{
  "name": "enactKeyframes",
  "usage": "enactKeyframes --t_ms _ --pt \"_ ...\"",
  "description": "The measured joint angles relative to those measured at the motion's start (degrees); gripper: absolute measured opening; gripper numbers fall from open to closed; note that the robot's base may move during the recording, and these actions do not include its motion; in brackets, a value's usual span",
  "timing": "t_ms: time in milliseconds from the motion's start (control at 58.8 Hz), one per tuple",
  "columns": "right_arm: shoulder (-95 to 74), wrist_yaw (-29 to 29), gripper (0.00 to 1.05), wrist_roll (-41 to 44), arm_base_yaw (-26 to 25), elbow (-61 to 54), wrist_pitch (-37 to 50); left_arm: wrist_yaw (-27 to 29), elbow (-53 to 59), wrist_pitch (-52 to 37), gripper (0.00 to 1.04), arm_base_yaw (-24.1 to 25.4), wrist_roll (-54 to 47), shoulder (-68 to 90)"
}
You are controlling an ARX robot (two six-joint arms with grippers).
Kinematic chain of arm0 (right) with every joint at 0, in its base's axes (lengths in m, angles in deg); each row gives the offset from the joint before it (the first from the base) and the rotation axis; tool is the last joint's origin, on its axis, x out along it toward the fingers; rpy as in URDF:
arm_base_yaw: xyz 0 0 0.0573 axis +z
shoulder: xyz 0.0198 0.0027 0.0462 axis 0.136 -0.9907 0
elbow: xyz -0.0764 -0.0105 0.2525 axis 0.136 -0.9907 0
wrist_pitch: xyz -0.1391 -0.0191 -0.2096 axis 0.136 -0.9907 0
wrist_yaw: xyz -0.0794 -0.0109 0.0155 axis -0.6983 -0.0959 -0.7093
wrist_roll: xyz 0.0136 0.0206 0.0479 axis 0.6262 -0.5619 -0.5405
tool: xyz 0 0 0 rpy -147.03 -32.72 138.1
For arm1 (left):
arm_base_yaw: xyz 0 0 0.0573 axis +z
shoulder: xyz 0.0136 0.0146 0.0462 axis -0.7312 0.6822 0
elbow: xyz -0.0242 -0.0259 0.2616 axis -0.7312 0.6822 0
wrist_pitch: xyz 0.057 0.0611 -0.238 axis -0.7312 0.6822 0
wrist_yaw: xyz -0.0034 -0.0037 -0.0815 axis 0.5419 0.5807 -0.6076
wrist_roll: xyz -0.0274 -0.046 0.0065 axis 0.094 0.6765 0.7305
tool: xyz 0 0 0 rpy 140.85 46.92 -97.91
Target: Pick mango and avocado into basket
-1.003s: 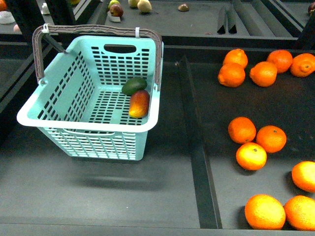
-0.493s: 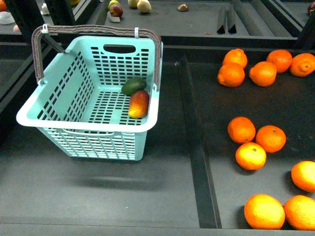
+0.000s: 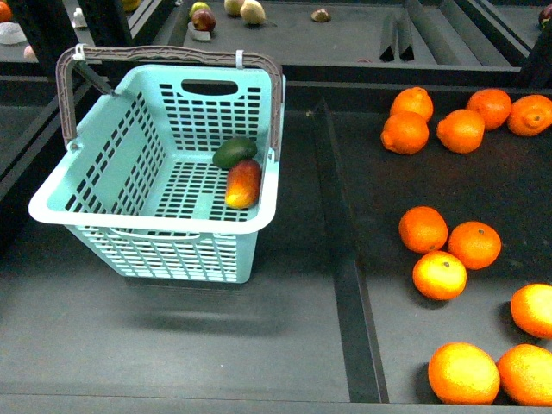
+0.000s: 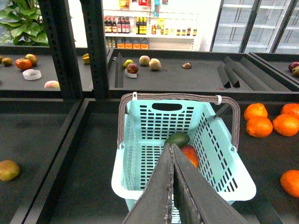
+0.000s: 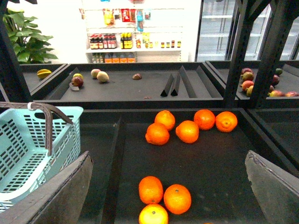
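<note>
left gripper (image 4: 172,154) fingers pressed together, empty, short of basket (image 3: 60,185) | right gripper (image 5: 168,186) wide apart, empty | mango (image 3: 243,183) upright-ish, touching avocado (image 3: 235,152) lying slantwise, both inside basket

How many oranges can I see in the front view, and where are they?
11. Five in the far group, three in the middle, three near the front edge. More may lie outside the frame.

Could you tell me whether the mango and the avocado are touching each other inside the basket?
Touching. In the front view the avocado lies against the upper end of the mango on the floor of the basket, with no gap visible between them.
</note>
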Motion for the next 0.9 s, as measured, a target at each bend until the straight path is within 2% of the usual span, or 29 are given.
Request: enactKeyframes --t_ms 391,731,816,901 --pt "0.0 0.0 0.97 0.0 0.0 0.0 0.0 0.0 0.0 12.6 0.03 0.0 0.0 -13.2" --pt "0.0 0.0 0.97 0.0 0.0 0.0 0.0 0.0 0.0 19.7 0.03 0.0 0.0 -20.2" --pt "0.0 0.0 0.97 0.0 0.0 0.0 0.0 0.0 0.0 29.0 0.03 0.0 0.0 -28.2" --pt "0.0 0.0 0.97 0.0 0.0 0.0 0.0 0.0 0.0 29.6 0.03 0.0 0.0 -29.8"
